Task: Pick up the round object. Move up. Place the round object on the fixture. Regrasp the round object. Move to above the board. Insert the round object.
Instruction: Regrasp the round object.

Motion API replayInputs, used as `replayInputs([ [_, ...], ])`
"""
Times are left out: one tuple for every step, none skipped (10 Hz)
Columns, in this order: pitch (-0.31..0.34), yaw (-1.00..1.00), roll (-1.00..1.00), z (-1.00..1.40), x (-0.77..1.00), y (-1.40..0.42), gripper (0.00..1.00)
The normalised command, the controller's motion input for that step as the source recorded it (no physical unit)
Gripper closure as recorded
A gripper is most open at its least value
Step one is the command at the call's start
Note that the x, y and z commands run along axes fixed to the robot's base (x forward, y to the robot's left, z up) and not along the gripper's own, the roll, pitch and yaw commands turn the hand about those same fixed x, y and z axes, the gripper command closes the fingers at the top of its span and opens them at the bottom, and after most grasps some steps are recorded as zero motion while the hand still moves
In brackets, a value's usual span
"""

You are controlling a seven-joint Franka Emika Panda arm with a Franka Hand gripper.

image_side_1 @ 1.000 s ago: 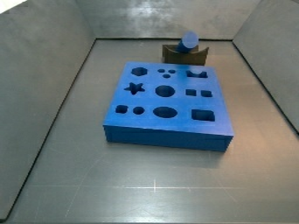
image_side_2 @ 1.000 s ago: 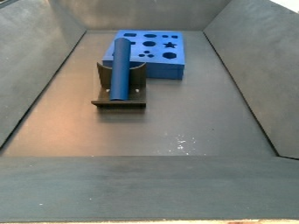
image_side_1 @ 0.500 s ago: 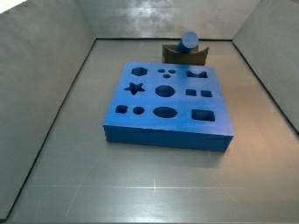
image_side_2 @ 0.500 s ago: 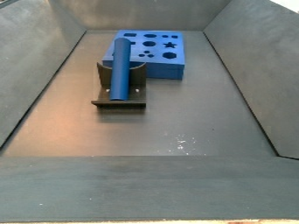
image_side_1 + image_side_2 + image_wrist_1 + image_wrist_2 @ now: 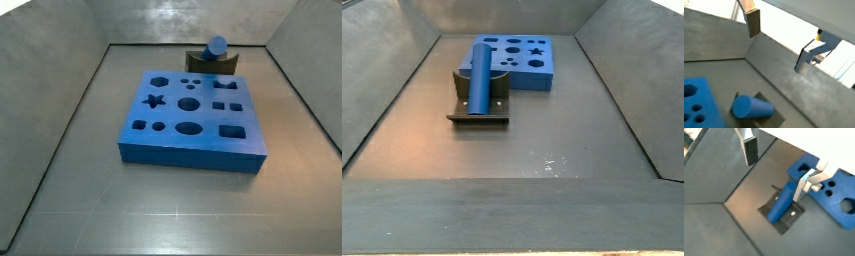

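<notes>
Your gripper (image 5: 777,165) hangs high above the floor, fingers spread wide and empty, while the round object (image 5: 784,202) rests on the fixture (image 5: 783,216) beside the board (image 5: 841,193). Descend squarely over the peg before you regrasp.

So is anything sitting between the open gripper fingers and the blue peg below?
No. In a wrist view the gripper hangs open above the round object, resting on the fixture; only bare floor between.

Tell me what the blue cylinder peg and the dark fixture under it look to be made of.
The blue cylinder peg looks like matte plastic or foam: even colour, no glare. The fixture looks like dull dark metal or plastic; I can't tell which. The gripper hangs open above them, its fingers being silver metal plates.
</notes>
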Motion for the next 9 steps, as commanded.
replayInputs([
  [0.178, 0.13, 1.00, -0.02, 0.11, -0.05, 0.00],
  [0.186, 0.16, 0.88, -0.01, 0.11, -0.05, 0.00],
  [0.174, 0.17, 0.70, -0.01, 0.11, -0.05, 0.00],
  [0.162, 0.19, 0.58, -0.01, 0.11, -0.06, 0.00],
  [0.125, 0.21, 0.30, -0.01, 0.11, -0.05, 0.00],
  [0.098, 0.21, 0.20, 0.00, 0.10, -0.04, 0.00],
  [0.065, 0.21, 0.16, -0.01, 0.09, -0.04, 0.00],
  [0.034, 0.20, 0.15, -0.01, 0.08, -0.05, 0.00],
  [-0.004, 0.07, 0.20, -1.00, 0.03, 0.04, 0.00],
])
